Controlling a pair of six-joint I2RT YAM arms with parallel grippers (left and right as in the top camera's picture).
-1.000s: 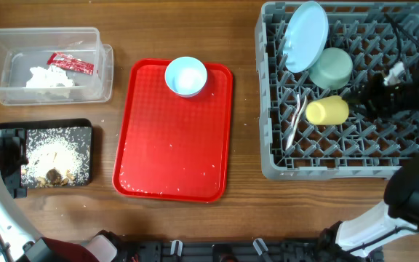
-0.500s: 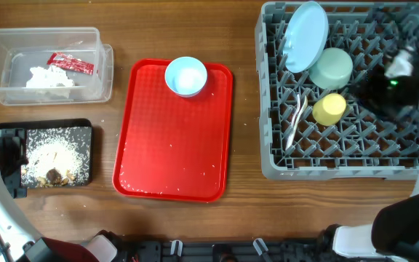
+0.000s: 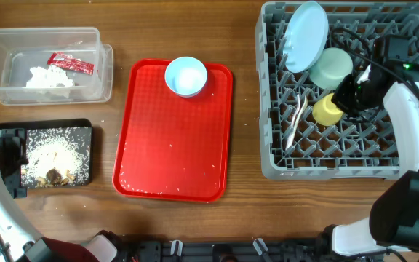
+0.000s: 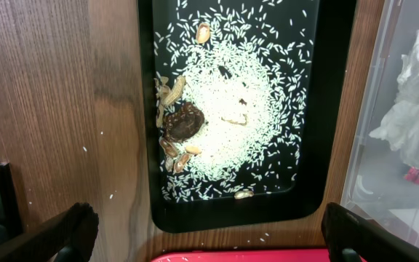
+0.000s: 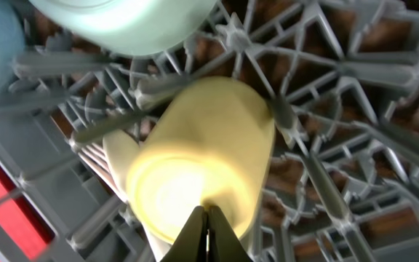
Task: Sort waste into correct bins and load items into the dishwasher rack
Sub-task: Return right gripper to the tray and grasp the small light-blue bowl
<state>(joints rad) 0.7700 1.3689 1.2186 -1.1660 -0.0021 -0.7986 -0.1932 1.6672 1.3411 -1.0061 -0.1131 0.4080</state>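
Yellow cup [image 3: 329, 109] is lodged among the pegs mid-way across the dishwasher rack [image 3: 268, 166], just on the near side of the mint green bowl [image 3: 333, 67]. It is tilted, its long axis pointed at the right gripper [image 5: 206, 222] just to its right. The jaws are narrowed to a sliver, seemingly pinched on the cup's edge

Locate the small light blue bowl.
Overhead view: the small light blue bowl sits on the red tray, far end, between clear tub and dishwasher rack.
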